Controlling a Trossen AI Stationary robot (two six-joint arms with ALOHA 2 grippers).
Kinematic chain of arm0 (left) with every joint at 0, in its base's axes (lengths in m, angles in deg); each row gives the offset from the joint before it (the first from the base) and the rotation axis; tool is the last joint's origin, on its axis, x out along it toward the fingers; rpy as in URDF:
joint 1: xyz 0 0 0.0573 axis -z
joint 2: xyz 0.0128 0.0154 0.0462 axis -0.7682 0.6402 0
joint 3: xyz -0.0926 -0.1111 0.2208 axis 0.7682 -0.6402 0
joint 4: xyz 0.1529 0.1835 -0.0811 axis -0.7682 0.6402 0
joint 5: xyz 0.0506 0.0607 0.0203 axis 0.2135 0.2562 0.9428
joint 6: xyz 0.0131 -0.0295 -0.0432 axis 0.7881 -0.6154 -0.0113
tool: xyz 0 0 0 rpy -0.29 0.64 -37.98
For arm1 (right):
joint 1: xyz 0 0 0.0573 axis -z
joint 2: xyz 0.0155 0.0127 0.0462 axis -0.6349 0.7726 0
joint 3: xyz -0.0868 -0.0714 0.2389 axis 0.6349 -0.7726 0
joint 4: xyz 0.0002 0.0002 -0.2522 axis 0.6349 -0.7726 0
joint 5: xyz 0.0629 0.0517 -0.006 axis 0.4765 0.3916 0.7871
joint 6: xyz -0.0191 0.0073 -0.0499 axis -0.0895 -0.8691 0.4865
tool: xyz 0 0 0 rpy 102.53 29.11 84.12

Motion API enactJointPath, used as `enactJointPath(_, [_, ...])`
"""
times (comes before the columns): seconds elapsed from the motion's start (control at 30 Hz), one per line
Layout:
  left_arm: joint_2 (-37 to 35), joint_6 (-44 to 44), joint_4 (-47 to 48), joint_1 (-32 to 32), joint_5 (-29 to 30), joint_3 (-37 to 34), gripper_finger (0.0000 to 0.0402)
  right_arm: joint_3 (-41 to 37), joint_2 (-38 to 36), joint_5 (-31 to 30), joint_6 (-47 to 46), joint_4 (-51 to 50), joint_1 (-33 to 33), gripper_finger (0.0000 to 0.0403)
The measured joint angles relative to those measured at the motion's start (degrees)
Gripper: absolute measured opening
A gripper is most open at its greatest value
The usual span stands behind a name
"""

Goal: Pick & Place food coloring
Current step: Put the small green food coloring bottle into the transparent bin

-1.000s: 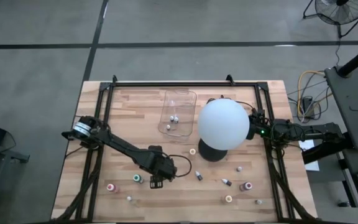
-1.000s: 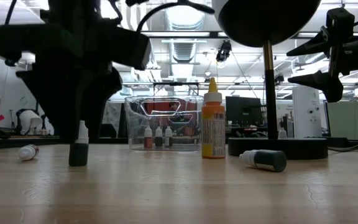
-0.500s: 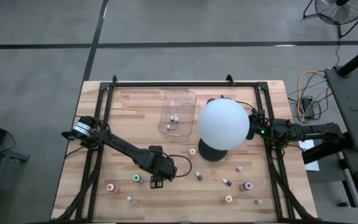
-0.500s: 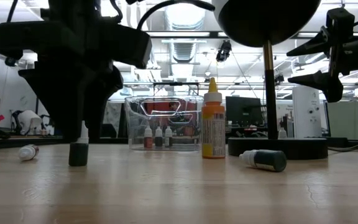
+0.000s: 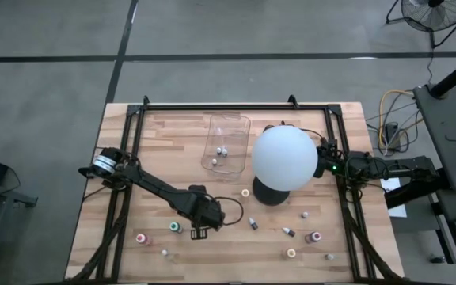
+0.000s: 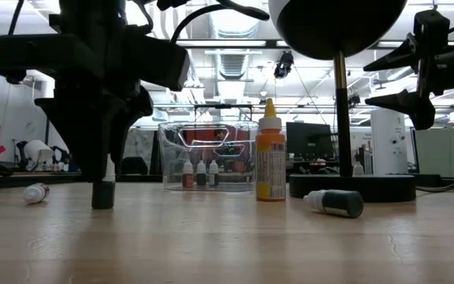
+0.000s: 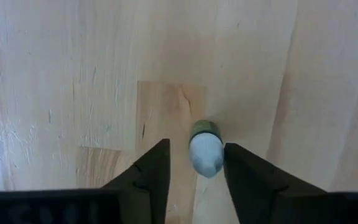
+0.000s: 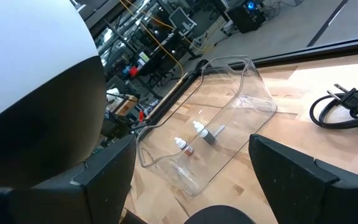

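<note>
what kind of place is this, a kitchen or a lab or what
Most likely a robotics lab or workshop, not a kitchen: two arms clamped to a framed wooden table, exposed ceiling ducts overhead, and monitors and gear in the open room behind.

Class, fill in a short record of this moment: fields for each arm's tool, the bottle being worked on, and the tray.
left tool: down at the table, fingers either side of an upright bottle
bottle: dark body, white cap, standing on the wood
right tool: open, raised beside the white globe
clear tray: three small bottles inside
</note>
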Motion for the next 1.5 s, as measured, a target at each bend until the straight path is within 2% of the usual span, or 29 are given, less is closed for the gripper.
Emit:
enactJointPath(0.33, [-0.20, -0.16, 0.10, -0.30, -0.02, 0.76, 0.0043, 0.00, 0.00, 0.02, 0.02, 0.00, 0.00, 0.0302])
enactJointPath(0.57, [-0.31, 0.78, 4.62, -1.52, -0.07, 4.66, 0.0043, -0.02, 0.00, 0.01, 0.02, 0.00, 0.00, 0.0302])
enactJointPath(0.9, [-0.46, 3.86, 20.92, -5.98, -0.08, 20.16, 0.0044, -0.01, 0.00, 0.02, 0.01, 0.00, 0.00, 0.0302])
enactJointPath(1.17, [-0.48, 5.77, 30.39, -9.65, -0.17, 32.97, 0.0044, 0.00, 0.00, 0.00, 0.02, 0.00, 0.00, 0.0302])
enactJointPath(1.5, [-1.28, 8.40, 38.22, -14.07, -0.22, 39.96, 0.0044, -0.02, -0.02, 0.02, 0.00, 0.00, 0.00, 0.0302])
